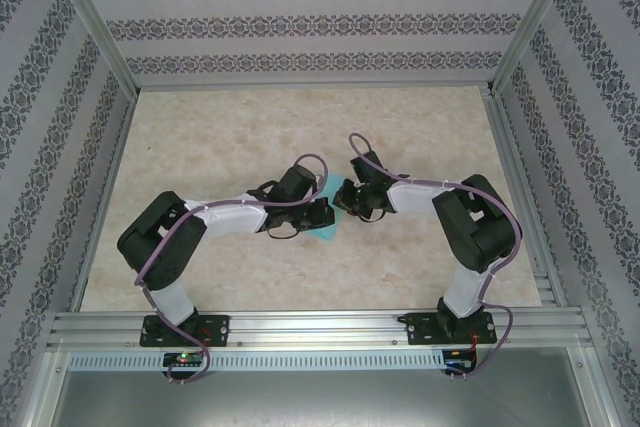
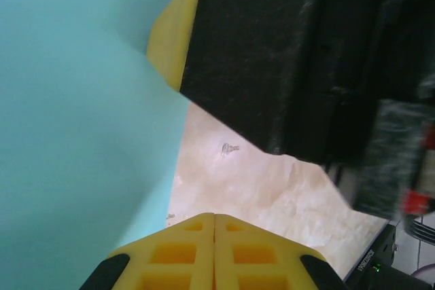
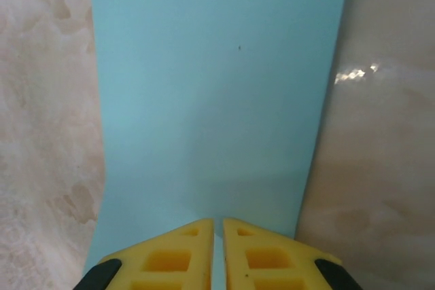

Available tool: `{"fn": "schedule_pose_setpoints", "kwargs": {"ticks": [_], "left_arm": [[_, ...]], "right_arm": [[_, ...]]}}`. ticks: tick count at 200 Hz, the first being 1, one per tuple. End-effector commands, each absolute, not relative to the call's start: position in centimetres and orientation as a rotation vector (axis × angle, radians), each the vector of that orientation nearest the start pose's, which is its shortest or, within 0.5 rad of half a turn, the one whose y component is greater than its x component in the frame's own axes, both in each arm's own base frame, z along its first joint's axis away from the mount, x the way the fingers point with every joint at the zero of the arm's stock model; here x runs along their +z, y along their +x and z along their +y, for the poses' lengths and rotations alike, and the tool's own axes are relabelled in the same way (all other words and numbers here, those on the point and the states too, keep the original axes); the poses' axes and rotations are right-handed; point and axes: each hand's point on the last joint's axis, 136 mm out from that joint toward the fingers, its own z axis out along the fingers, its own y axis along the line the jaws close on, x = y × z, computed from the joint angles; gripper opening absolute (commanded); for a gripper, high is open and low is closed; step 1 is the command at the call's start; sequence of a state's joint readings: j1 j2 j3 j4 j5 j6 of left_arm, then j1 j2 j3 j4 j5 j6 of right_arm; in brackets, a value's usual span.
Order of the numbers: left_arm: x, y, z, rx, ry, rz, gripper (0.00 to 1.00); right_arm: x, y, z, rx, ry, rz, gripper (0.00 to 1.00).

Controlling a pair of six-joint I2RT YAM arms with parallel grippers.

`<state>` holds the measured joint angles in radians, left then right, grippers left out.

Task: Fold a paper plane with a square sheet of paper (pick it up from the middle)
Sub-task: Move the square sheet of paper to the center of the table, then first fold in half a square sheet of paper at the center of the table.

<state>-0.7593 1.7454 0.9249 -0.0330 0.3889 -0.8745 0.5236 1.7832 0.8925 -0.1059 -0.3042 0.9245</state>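
Note:
The turquoise sheet of paper (image 1: 328,234) lies mid-table, mostly covered by both grippers, with one corner poking out below them. My left gripper (image 1: 326,213) is shut, its yellow fingers pressed together (image 2: 215,216) with nothing seen between them. The paper (image 2: 75,134) rises close along their left side. My right gripper (image 1: 346,203) faces it, with one yellow finger (image 2: 173,39) at the paper's edge. In the right wrist view the tips (image 3: 218,222) are slightly open, with a narrow gap. They point at the flat face of the paper (image 3: 217,86), a straight-sided band.
The marble-patterned table (image 1: 250,137) spreads around the paper, bare on the far side and to both flanks. Aluminium rails (image 1: 320,327) run along the near edge by the arm bases. Patterned walls and frame posts close in the left, right and back.

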Motion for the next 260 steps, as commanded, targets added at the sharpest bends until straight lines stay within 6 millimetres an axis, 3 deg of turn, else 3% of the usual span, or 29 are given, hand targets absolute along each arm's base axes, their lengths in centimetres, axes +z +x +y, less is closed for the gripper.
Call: {"fn": "schedule_pose_setpoints", "kwargs": {"ticks": [1,44,80,121,197,260], "left_arm": [[5.4,26.3,-35.7,-1.154,0.05,2.725,0.08],[3.5,26.4,-34.8,-1.045,0.025,2.78,0.06],[2.3,26.2,-34.3,-0.992,0.013,2.818,0.04],[1.8,26.1,-34.0,-0.958,0.006,2.841,0.03],[2.0,26.2,-34.1,-0.958,0.012,2.84,0.01],[3.8,27.2,-35.9,-1.103,0.029,2.732,0.02]], "right_arm": [[4.4,33.7,25.6,0.95,0.413,2.643,0.15],[5.3,33.6,25.2,1.044,0.357,2.605,0.19],[4.6,32.2,24.3,1.026,0.261,2.646,0.16],[3.7,30.5,24.9,1.068,0.126,2.711,0.09],[1.7,29.8,25.6,1.048,0.065,2.798,0.05],[0.7,29.3,25.1,1.003,0.07,2.839,0.05]]}}
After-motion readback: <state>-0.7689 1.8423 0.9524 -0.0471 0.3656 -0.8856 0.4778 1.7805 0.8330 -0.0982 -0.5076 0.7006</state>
